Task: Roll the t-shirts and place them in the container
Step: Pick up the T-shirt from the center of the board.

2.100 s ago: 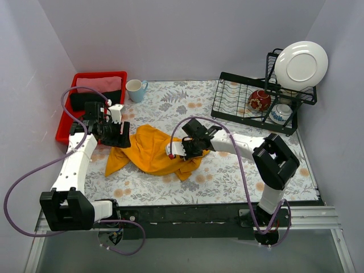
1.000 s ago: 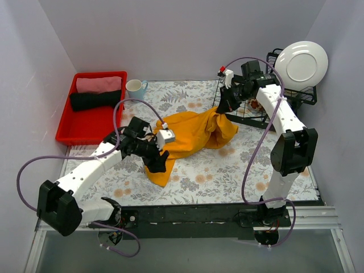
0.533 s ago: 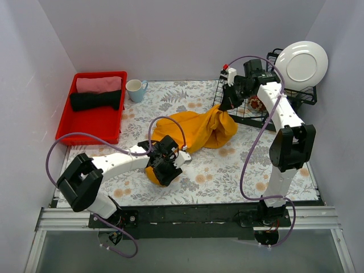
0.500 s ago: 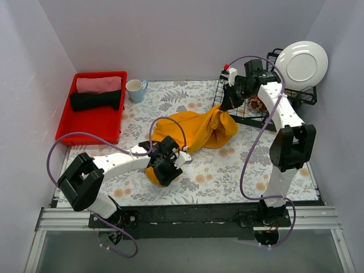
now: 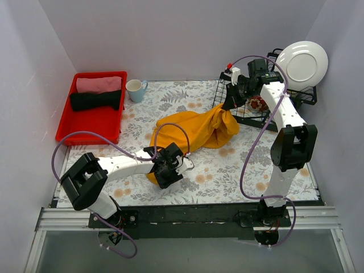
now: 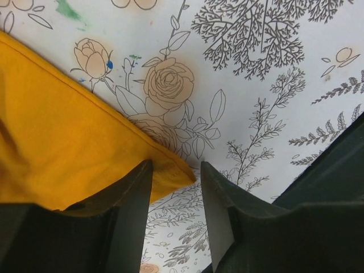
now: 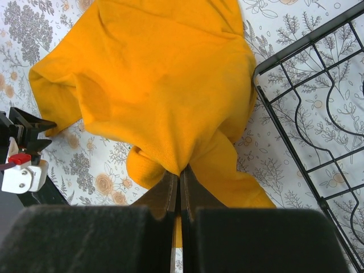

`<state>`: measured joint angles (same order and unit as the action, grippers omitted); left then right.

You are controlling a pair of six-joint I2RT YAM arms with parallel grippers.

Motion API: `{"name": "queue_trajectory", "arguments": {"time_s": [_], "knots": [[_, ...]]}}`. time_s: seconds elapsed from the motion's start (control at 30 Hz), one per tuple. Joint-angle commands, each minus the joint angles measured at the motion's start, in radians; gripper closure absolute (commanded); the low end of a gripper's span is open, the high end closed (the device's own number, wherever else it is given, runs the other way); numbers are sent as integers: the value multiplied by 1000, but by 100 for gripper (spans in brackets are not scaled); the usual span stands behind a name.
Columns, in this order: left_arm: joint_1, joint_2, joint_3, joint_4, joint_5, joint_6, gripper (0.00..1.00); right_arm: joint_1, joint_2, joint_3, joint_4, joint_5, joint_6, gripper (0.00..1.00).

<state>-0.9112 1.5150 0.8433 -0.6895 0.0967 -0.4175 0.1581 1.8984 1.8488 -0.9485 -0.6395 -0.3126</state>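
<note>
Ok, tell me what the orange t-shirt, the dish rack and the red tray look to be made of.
The t-shirt: soft matte knit cloth, likely cotton; it folds, bunches and shows a hemmed edge. The dish rack: thin black wire, probably coated metal. The red tray: smooth, slightly glossy moulded plastic, by its look.

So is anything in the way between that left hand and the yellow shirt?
Nothing visible. The left hand is open right at the t-shirt, whose corner lies in the gap between the fingers, with only flowered tablecloth beside it.
</note>
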Motion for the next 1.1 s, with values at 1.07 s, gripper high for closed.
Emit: {"name": "queue_trajectory", "arguments": {"time_s": [1.07], "knots": [[512,-343,893,-19,-175,97,100,12,-582,-400,-266,-304,-308,98]]}}
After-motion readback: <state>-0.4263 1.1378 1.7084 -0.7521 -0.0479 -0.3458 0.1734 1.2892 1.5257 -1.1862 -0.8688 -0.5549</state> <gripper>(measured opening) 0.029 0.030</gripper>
